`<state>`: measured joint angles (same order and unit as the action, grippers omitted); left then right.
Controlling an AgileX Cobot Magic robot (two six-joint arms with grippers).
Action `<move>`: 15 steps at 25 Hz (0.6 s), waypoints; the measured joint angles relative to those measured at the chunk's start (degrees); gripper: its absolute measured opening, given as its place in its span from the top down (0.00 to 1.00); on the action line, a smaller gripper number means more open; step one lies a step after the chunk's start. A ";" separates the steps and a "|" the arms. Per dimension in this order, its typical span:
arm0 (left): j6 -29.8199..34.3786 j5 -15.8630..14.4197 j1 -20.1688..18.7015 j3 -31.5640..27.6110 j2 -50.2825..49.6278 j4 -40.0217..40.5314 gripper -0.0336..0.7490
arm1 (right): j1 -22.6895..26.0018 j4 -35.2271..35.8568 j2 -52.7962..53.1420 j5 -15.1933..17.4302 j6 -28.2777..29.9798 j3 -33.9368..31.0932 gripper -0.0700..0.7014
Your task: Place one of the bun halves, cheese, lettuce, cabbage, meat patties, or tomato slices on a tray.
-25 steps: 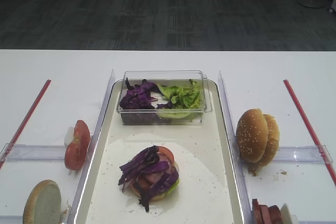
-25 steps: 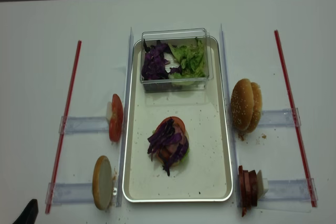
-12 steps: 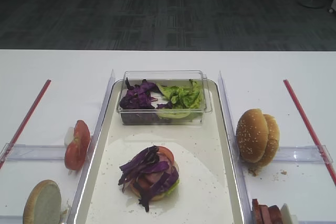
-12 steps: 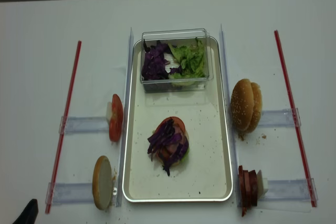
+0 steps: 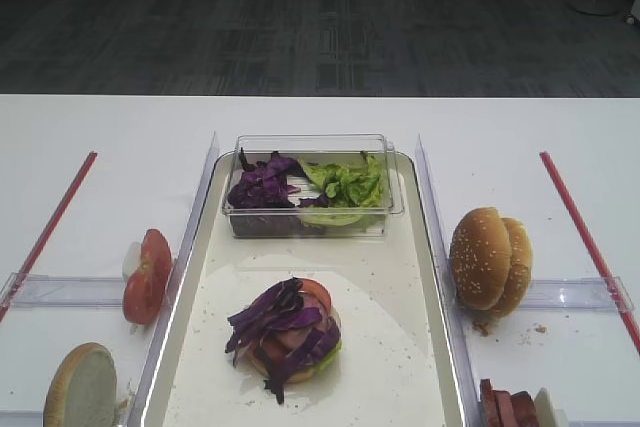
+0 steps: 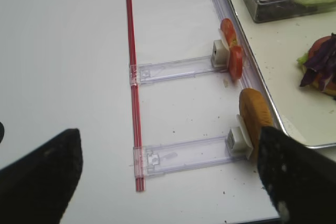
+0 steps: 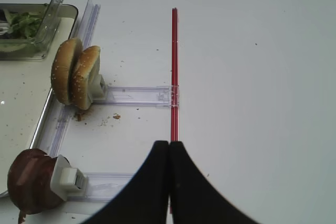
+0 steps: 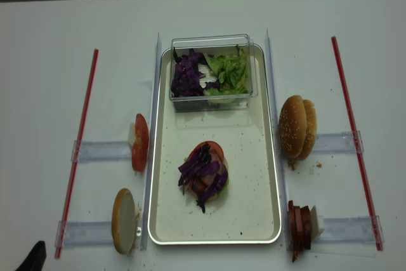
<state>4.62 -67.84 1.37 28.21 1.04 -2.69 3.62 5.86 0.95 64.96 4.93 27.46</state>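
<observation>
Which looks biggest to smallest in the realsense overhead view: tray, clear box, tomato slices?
1. tray
2. clear box
3. tomato slices
The gaps are plain, so nearness to the camera does not change the order.

- Tray (image 8: 269, 157): centre of the table (image 8: 38, 61), long axis running front to back.
- Clear box (image 8: 212, 46): at the tray's far end; cabbage (image 8: 188, 77) in its left half, lettuce (image 8: 229, 73) in its right half.
- Stack (image 8: 204, 176): on the tray floor, nearer than the box; cabbage strips on top.
- Tomato slices (image 8: 139, 142): left of the tray, on edge, just beside its rim.
- Single bun half (image 8: 124, 220): left of the tray, nearer than the tomato slices, on edge.
- Two bun halves (image 8: 297, 127): right of the tray, on edge, touching each other.
- Meat patties (image 8: 299, 225): right of the tray, nearer than the two bun halves.
</observation>
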 joint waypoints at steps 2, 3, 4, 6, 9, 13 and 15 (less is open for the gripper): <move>0.00 0.00 0.00 0.00 0.00 0.00 0.17 | 0.00 0.00 0.00 0.00 0.00 0.00 0.86; 0.00 0.00 0.00 0.00 0.00 0.00 0.17 | 0.00 0.00 0.00 0.00 0.00 0.00 0.86; 0.00 0.00 0.00 0.00 0.00 0.00 0.17 | 0.00 0.00 0.00 0.00 0.00 0.00 0.86; 0.00 0.00 0.00 0.00 0.00 0.00 0.17 | 0.00 0.00 0.00 0.00 0.00 0.00 0.86; 0.00 0.00 0.00 0.00 0.00 0.00 0.17 | 0.00 0.00 0.00 0.00 0.00 0.00 0.86; 0.00 0.00 0.00 0.00 0.00 0.00 0.17 | 0.00 0.00 0.00 0.00 0.00 0.00 0.86; 0.00 0.00 0.00 0.00 0.00 0.00 0.17 | 0.00 0.00 0.00 0.00 0.00 0.00 0.86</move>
<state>4.62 -67.84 1.37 28.21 1.04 -2.69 3.62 5.86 0.95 64.96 4.93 27.46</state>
